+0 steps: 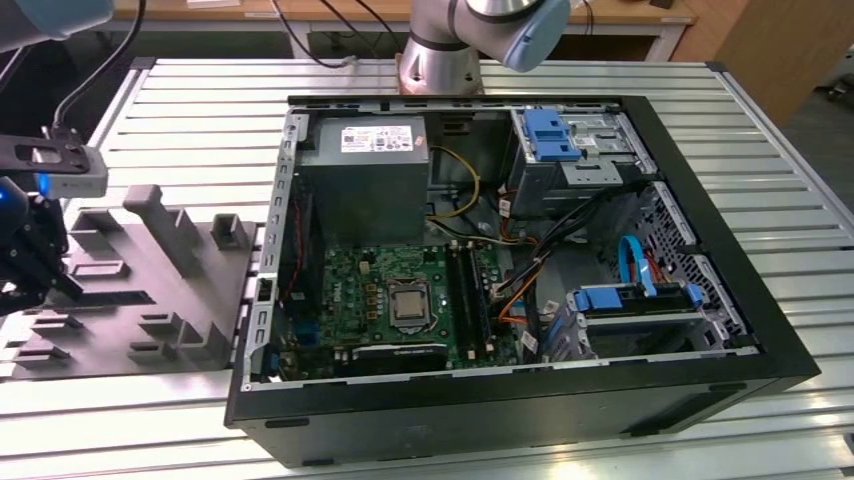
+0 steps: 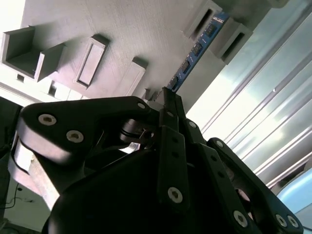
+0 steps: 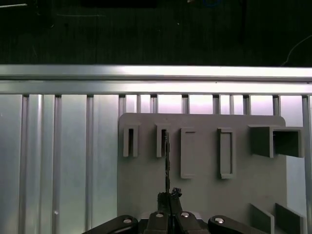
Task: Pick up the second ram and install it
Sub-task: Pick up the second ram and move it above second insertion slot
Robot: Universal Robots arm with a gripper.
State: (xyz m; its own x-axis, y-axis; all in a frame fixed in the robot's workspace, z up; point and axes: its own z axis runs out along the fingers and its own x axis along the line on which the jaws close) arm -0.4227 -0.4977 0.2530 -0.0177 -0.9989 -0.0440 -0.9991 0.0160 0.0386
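The second ram (image 2: 195, 48) is a thin blue stick with dark chips, held on edge above the grey holder tray (image 2: 122, 29). In the first wrist view the ram (image 3: 166, 161) is seen edge-on as a thin dark line across the tray (image 3: 204, 195). My gripper (image 2: 168, 95) has its fingers closed together on the near end of the stick, as the first wrist view also shows at the gripper (image 3: 169, 194). In the exterior view my gripper (image 1: 30, 270) hangs over the tray (image 1: 147, 290) at the exterior view's left. The motherboard's long memory slots (image 1: 467, 295) lie inside the open case.
The open computer case (image 1: 521, 400) lies on the slatted metal table (image 1: 200, 110), to the exterior view's right of the tray. Inside are a power supply (image 1: 367, 180), orange and blue cables (image 1: 634, 265) and drive bays (image 1: 574, 140). The arm's base (image 1: 441, 60) stands behind the case.
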